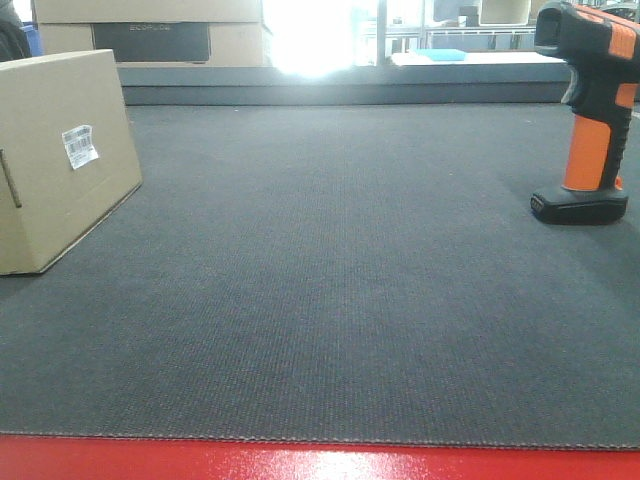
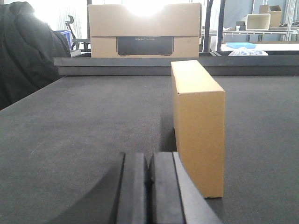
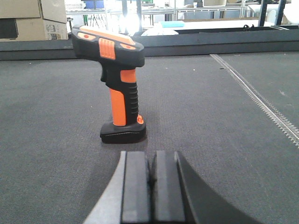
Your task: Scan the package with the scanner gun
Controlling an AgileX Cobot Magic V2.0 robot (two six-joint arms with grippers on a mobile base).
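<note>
Both jaws clenched, empty — scanner gun point(image 3: 117, 84) stands upright, probably light, rigid, top-heavy; best gripped at its ribbed orange handle. Package point(image 1: 60, 160) looks stiff, light.

On the mat point(image 1: 330, 300), the package point(image 1: 60, 160) stands at the far left and the scanner gun point(image 1: 590, 110) upright at the far right, well apart. A larger box point(image 2: 145, 30) sits behind the mat's far edge, beyond the package.

A dark grey, woven-textured desk point(image 1: 330, 280) with a red front edge carries two things: the package point(image 1: 60, 155) standing at nine o'clock, and the scanner gun point(image 1: 588, 110) upright on its foot at three o'clock.
</note>
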